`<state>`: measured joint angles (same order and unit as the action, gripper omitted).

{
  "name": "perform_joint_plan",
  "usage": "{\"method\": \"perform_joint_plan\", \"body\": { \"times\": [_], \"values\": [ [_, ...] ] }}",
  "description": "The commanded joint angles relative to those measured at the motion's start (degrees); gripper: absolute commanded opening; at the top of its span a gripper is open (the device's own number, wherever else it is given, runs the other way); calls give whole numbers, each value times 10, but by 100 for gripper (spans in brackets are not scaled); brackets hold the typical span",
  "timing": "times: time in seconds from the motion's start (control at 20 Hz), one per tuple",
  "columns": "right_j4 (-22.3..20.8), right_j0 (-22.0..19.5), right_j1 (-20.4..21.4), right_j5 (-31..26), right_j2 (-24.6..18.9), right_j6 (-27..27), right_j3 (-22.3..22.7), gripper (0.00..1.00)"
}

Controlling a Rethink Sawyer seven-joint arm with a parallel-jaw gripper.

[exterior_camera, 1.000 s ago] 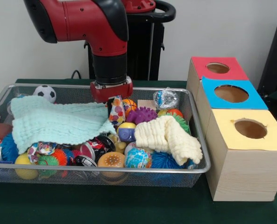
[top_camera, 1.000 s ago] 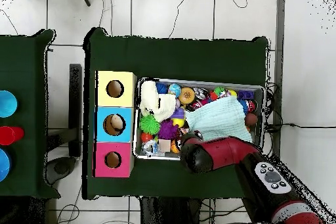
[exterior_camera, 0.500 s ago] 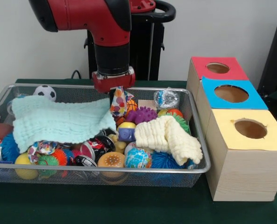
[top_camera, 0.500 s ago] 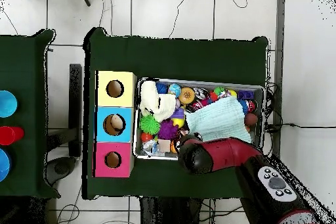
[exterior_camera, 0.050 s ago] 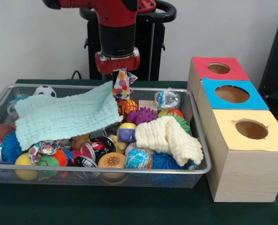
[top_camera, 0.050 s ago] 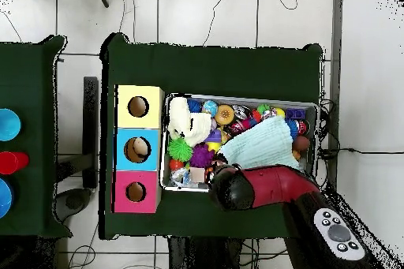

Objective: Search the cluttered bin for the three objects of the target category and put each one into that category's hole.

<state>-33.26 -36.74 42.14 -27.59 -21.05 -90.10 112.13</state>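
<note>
The arm [exterior_camera, 0.050 s ago: 115,23] is red and black. A small pouch [exterior_camera, 0.050 s ago: 122,84] under it is white with dots of many colours. The cloth [exterior_camera, 0.050 s ago: 63,115] on the left of the wire basket [exterior_camera, 0.050 s ago: 195,140] is pale mint green; the cloth [exterior_camera, 0.050 s ago: 169,136] on the right is cream. Between them lie a purple spiky ball [exterior_camera, 0.050 s ago: 142,115], an orange ball [exterior_camera, 0.050 s ago: 128,106] with black lines and a purple and yellow toy [exterior_camera, 0.050 s ago: 127,132]. A black and white football [exterior_camera, 0.050 s ago: 45,90] sits at the far left. The three wooden boxes have a red top [exterior_camera, 0.050 s ago: 218,69], a blue top [exterior_camera, 0.050 s ago: 232,93] and a yellow top [exterior_camera, 0.050 s ago: 251,130]. The table cover [exterior_camera, 0.050 s ago: 106,206] is dark green
</note>
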Motion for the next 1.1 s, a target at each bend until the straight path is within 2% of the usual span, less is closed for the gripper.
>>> {"method": "perform_joint_plan", "body": {
  "times": [0.05, 0.3, 0.5, 0.8, 1.1],
  "values": [
    [61, 4, 44, -77, -72, 16, 27, 0],
    [106, 20, 53, -83, -93, -11, 11, 0],
    [134, 44, 66, -108, -87, -24, -6, 0],
    [155, 66, 70, -123, -69, -27, -27, 0],
    [168, 69, 78, -109, -60, -27, -25, 0]
  ]
}}
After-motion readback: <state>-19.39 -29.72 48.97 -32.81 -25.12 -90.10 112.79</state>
